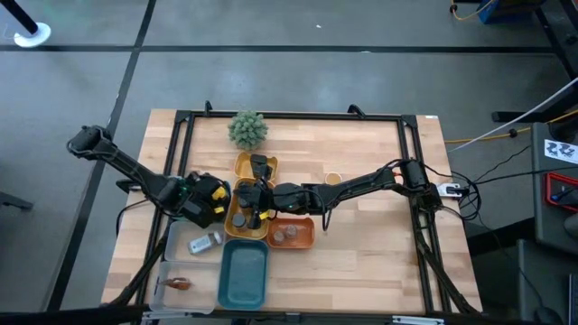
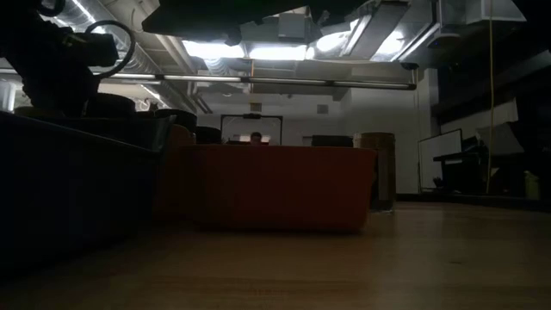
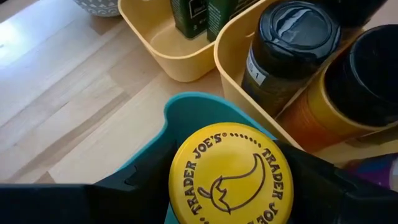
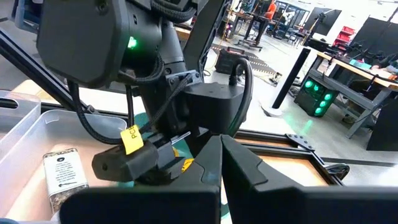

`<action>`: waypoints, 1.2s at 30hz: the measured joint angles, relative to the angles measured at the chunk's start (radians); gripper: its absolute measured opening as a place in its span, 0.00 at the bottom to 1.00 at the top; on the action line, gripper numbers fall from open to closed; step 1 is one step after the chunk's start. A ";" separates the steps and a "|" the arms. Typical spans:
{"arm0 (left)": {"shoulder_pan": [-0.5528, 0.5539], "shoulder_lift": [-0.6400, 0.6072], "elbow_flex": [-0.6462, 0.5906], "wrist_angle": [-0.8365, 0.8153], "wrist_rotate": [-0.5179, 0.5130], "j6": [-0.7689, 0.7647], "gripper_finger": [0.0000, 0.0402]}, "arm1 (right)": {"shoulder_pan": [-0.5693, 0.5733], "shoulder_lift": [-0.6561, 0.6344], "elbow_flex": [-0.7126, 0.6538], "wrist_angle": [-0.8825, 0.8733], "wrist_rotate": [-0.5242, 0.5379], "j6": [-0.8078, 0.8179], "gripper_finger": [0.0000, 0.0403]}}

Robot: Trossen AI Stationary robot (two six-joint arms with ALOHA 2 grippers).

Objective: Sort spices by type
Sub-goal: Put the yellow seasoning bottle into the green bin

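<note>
My left gripper [image 1: 215, 200] hangs at the table's left-centre, shut on a spice jar with a yellow "Trader Joe's" cap [image 3: 231, 175]. A teal rim [image 3: 189, 112] shows just beyond the jar. Past it stands a yellow tray [image 3: 233, 59] holding a black-capped jar [image 3: 283, 50] and an orange-bodied jar [image 3: 339, 93]. A second yellow tray [image 3: 165, 53] holds dark green bottles [image 3: 199, 12]. My right gripper [image 4: 221, 152] is shut on nothing and hovers level over the yellow trays [image 1: 262, 194], pointing at the left gripper. My left gripper holds the jar between its two fingers [image 3: 134, 186], one on each side, just beneath the yellow cap's rim [image 3: 180, 186]. The cap faces back toward the wrist and hides the jar's body. What the jar rests on, if anything, I cannot tell.
A clear bin [image 1: 181, 244] at the near left holds a lying jar [image 1: 206, 242]. A brown packet [image 1: 178, 283] lies nearer the front edge. The teal tray [image 1: 244, 273] and the orange tray [image 1: 291, 233] sit near the front, and the green plant [image 1: 247, 129] stands at the back.
</note>
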 joint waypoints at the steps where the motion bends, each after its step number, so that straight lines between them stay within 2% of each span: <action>1: 0.000 0.000 0.000 0.000 0.000 0.000 0.60 | 0.000 0.000 0.000 0.000 0.000 0.000 0.02; 15: 0.000 -0.006 0.000 0.000 0.002 0.107 0.60 | 0.000 0.000 0.000 -0.006 0.000 0.000 0.02; 25: 0.000 -0.007 0.000 0.005 0.002 0.046 0.66 | 0.000 0.000 0.000 -0.006 0.000 0.000 0.02; 36: 0.000 -0.059 0.000 -0.007 0.005 0.033 0.67 | 0.000 0.000 0.000 -0.005 0.000 0.000 0.02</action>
